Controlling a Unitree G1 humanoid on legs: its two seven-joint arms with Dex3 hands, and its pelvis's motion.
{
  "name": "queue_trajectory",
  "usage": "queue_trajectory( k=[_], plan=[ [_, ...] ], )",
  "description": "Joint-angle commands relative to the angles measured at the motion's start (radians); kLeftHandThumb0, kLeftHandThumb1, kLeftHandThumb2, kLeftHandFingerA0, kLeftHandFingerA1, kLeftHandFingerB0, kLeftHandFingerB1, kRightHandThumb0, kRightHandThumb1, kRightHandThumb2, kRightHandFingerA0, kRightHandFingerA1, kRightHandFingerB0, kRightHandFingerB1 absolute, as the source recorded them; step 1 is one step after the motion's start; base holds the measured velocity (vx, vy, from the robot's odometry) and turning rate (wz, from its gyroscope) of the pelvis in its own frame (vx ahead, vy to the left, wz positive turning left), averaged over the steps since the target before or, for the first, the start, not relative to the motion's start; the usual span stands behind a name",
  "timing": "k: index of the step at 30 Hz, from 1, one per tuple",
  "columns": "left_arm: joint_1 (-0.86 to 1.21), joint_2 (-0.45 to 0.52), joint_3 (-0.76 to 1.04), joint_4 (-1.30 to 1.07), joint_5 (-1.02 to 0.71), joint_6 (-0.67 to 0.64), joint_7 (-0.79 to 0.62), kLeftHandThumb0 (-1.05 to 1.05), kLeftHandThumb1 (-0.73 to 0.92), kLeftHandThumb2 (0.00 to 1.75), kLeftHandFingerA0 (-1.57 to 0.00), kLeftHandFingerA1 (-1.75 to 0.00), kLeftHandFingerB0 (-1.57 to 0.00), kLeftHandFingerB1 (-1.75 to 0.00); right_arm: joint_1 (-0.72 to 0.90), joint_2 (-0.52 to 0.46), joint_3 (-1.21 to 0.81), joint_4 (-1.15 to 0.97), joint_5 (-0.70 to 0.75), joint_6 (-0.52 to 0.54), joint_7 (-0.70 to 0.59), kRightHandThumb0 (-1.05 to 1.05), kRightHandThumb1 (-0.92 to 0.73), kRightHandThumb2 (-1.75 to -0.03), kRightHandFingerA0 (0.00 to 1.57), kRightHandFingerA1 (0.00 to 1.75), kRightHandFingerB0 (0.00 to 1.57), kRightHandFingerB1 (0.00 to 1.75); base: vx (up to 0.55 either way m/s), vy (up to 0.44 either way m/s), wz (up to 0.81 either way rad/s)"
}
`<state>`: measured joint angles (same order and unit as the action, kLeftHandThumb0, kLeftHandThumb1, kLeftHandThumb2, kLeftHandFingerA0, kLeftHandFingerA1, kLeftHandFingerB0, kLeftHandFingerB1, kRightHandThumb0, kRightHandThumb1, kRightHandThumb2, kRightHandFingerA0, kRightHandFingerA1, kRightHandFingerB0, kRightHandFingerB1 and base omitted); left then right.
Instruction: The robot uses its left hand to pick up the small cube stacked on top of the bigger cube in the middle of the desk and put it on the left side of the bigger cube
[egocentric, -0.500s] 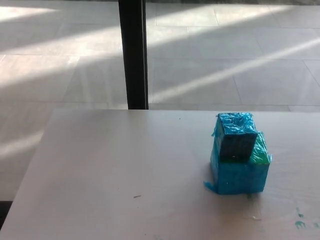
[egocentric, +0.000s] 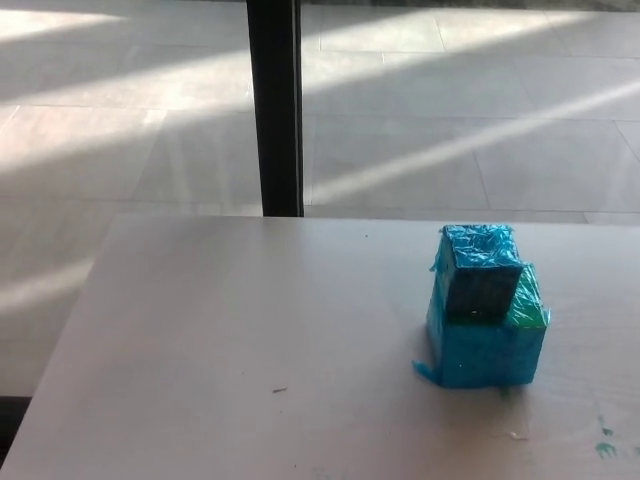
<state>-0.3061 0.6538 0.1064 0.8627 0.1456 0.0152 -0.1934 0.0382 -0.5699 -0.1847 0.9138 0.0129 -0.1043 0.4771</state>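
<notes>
Small cube (egocentric: 481, 270): we record it wrapped in crinkled blue film, with a dark near face; it sits on top of the bigger cube, toward that cube's left and front, so the green strip to its right stays uncovered.
Bigger cube (egocentric: 487, 350): we log a blue-wrapped block on the right half of the desk, standing flat; its top shows green (egocentric: 527, 305) to the right of the small cube, and a loose scrap of film sticks out at its lower left corner.
Desk (egocentric: 250, 340): we note a pale, matt top, its far edge running across the middle of the view; a tiny dark fleck (egocentric: 279, 390) lies left of the cubes, well apart from them.
Teal marks (egocentric: 605, 445): we list a few small smudges on the desk near the right edge, possibly paint; they are too small for us to tell.
Background: we see a tiled floor (egocentric: 450, 120) crossed by bands of sunlight, and a dark upright post (egocentric: 275, 105) behind the desk's far edge.
Left hand: outside the view, so we cannot tell whether it is released or clenched.
Right hand: likewise outside the view.
</notes>
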Motion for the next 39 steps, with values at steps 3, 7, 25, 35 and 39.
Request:
queue_trajectory(
  k=[3, 7, 25, 35, 39],
  plan=[
    [-0.209, 0.034, -0.130, -0.203, 0.121, 0.064, -0.005, -0.92, 0.82, 0.64, -0.28, -0.41, -0.01, -0.26, -0.010, -0.035, -0.010, 0.033, 0.011, -0.016, 0.021, -0.51, -0.54, -0.92, 0.49, 0.70, 0.38, 0.55, 0.00, 0.000, 0.00],
    [-0.443, -0.017, -0.234, -0.156, 0.166, 0.036, -0.027, -0.93, 0.63, 1.03, -0.12, -0.47, -0.04, -0.15, -0.028, -0.038, -0.013, 0.064, 0.015, -0.023, 0.034, -0.47, -0.68, -0.60, 0.50, 0.67, 0.45, 0.42, 0.00, 0.000, 0.00],
    [-0.870, -0.303, -0.485, -0.231, 0.237, 0.151, -0.152, -0.94, 0.65, 1.10, -0.15, -0.50, 0.00, -0.11, -0.026, -0.039, -0.014, 0.061, 0.016, -0.027, 0.038, -0.50, -0.52, -0.91, 0.49, 0.70, 0.39, 0.56, 0.00, 0.000, 0.00],
    [-0.974, -0.517, -0.533, -0.163, 0.242, 0.174, -0.150, -0.85, 0.59, 1.07, -0.11, -0.56, 0.00, -0.18, -0.040, -0.046, -0.011, 0.084, 0.012, -0.049, 0.046, -0.52, -0.52, -0.91, 0.49, 0.71, 0.38, 0.56, 0.00, 0.000, 0.00],
    [-1.005, -0.608, -0.532, -0.100, 0.233, 0.147, -0.111, -0.98, 0.82, 0.65, -0.18, -0.52, -0.02, -0.30, -0.041, -0.045, -0.010, 0.064, 0.011, -0.017, 0.037, -0.49, -0.70, -0.61, 0.51, 0.63, 0.44, 0.40, 0.00, 0.000, 0.00]
  ],
)
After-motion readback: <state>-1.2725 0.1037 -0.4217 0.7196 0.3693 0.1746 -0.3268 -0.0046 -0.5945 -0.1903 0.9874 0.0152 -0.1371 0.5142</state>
